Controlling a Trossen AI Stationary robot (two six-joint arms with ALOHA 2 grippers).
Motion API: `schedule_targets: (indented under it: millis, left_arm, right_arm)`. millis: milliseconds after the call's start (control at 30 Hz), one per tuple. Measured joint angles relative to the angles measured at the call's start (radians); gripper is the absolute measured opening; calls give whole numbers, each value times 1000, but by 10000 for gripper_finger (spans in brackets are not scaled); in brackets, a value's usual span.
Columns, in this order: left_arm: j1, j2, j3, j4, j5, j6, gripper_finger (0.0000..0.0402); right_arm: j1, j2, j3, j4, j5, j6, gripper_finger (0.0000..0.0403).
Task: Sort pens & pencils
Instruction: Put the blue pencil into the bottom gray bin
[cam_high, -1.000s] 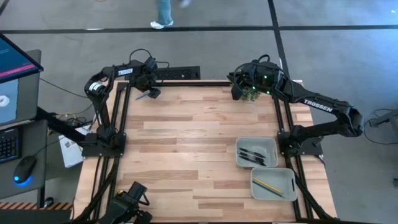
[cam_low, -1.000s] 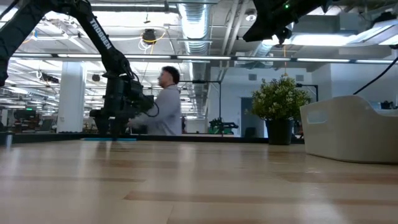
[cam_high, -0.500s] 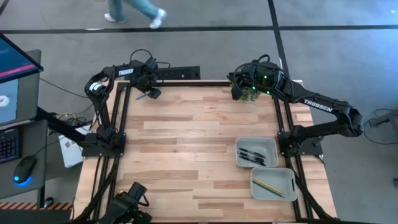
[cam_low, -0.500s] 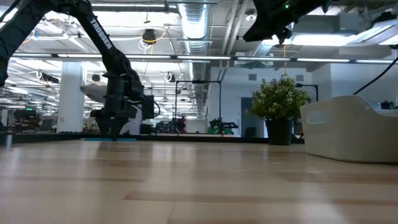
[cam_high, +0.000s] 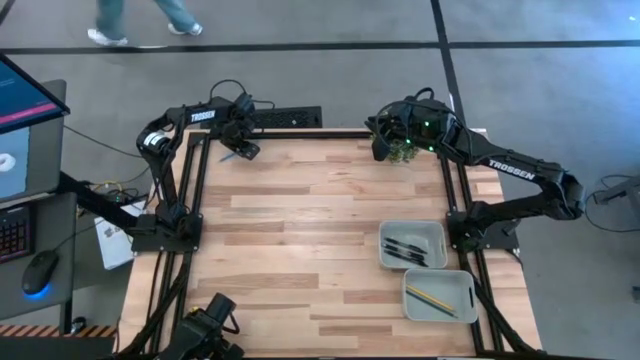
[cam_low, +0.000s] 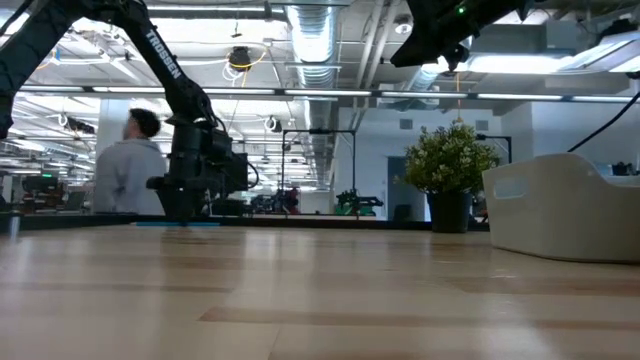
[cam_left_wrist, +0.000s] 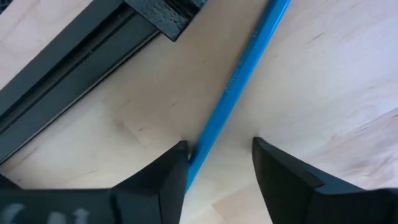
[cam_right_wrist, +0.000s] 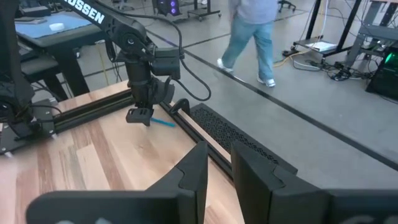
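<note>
The blue pencil (cam_left_wrist: 236, 81) lies flat on the wooden table at its far left corner (cam_high: 228, 156), beside the black frame rail. My left gripper (cam_left_wrist: 217, 146) is down over it, open. One finger stands on either side of the pencil's near end, which runs close along one finger (cam_left_wrist: 177, 165); whether they touch, I cannot tell. My right gripper (cam_high: 382, 148) hangs raised over the far right corner, its fingers (cam_right_wrist: 219, 155) a narrow gap apart and holding nothing. Black pens (cam_high: 405, 249) lie in one grey tray (cam_high: 413, 232). A yellow pencil (cam_high: 432, 298) lies in the other tray (cam_high: 455, 283).
Both trays sit near the table's right edge. A small potted plant (cam_high: 403, 152) stands at the far right corner under the right arm. Black frame rails (cam_left_wrist: 68, 81) run along the far and left edges. A person (cam_low: 125, 170) walks in the room beyond the table.
A person in the room behind the table has walked from right to left. My left gripper has closed partway, the right arm is still, and the blue pencil lies where it lay.
</note>
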Motion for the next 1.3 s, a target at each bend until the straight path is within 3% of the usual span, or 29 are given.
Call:
schedule_targets:
  millis: [500, 1033, 1300]
  left_arm:
    - [-21, 0, 0, -1, -5, 1, 114]
    - [-24, 0, -2, -2, 9, 2, 22]
    - [-27, 0, -3, 2, 11, 13, 15]
  right_arm:
    - [0, 0, 0, 0, 0, 0, 93]
    - [0, 0, 0, 0, 0, 0, 93]
    - [0, 0, 0, 0, 0, 0, 93]
